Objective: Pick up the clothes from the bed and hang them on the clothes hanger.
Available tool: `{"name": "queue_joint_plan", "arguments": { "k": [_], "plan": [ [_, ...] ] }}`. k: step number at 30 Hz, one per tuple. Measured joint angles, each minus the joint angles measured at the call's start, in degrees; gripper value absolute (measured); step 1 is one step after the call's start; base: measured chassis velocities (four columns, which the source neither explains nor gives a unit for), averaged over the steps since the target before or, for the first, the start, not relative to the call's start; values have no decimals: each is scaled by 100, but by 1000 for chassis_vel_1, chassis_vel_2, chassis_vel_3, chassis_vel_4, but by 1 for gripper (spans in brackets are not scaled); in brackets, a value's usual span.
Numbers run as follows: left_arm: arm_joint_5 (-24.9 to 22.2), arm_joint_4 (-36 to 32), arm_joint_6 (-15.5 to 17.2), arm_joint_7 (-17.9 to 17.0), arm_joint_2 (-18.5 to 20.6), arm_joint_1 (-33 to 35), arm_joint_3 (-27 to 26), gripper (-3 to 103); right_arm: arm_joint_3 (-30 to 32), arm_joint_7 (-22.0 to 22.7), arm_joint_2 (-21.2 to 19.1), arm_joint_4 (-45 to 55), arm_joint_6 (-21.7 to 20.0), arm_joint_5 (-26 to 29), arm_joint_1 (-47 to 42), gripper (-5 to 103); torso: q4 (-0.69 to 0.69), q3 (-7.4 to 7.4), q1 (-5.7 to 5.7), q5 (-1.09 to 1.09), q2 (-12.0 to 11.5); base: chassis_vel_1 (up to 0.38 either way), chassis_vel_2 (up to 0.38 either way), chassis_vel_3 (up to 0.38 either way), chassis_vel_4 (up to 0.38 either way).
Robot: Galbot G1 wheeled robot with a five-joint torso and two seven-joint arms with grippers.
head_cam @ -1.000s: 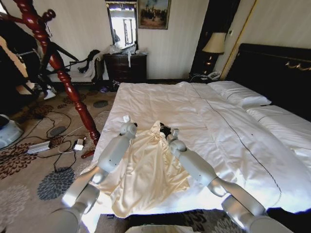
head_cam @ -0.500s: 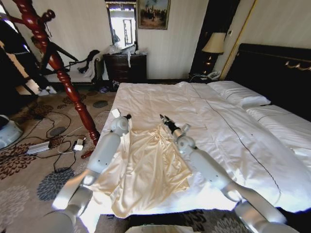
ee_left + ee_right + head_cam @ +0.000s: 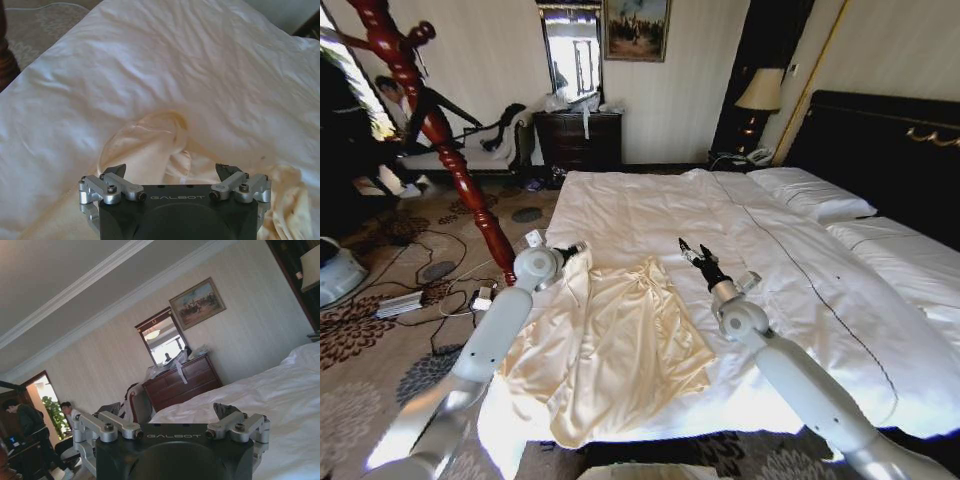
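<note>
**The clothes lying free on the bed, both jaws released**

The clothes (image 3: 610,345), one cream-yellow long-sleeved garment, lie spread and rumpled on the white duvet of the bed (image 3: 790,270), near its foot. The left gripper (image 3: 578,246) hovers at the garment's upper corner, jaws released and holding nothing; in the left wrist view a raised fold of the clothes (image 3: 160,140) sits just ahead of, and between, the left gripper's (image 3: 172,172) open jaws. The right gripper (image 3: 692,251) is beside the garment's far edge, over bare duvet, jaws released and tilted up toward the room. Risks, as judged: thin fabric on white bedding invites pinching the duvet along with it; a one-corner grasp would let the garment bunch and trail.
</note>
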Motion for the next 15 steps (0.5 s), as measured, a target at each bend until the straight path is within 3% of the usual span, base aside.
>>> {"name": "queue_joint_plan", "arguments": {
  "k": [3, 5, 6, 7, 10, 15],
  "plan": [
    [340, 130, -98, 137, -219, 76, -174, 100, -59, 2, 23, 2, -4, -57, 39, 100, 5, 1, 2, -5, 0, 0, 0, 0, 0],
    [1051, 53, -306, 557, -266, 226, -203, 100, -26, 6, 18, 7, -6, -205, -47, 100, 0, 1, 3, -3, 0, 0, 0, 0, 0],
    [1051, 53, -306, 557, -266, 226, -203, 100, -26, 6, 18, 7, -6, -205, -47, 100, 0, 1, 3, -3, 0, 0, 0, 0, 0],
    [1510, -87, -449, 827, -131, 329, -113, 100, 40, 16, 18, 7, -2, -290, -112, 100, -4, 1, 2, -2, 0, 0, 0, 0, 0],
    [2127, -620, -817, 1230, 405, 550, 38, 100, 284, 84, 109, 8, 59, -523, -263, 100, 4, 1, 2, -2, 0, 0, 0, 0, 0],
    [2194, -1372, -1169, 1338, 1155, 828, -301, 100, 646, 141, 312, 30, 164, -693, -426, 100, 0, 1, 1, -2, 0, 0, 0, 0, 0]
  ]
}}
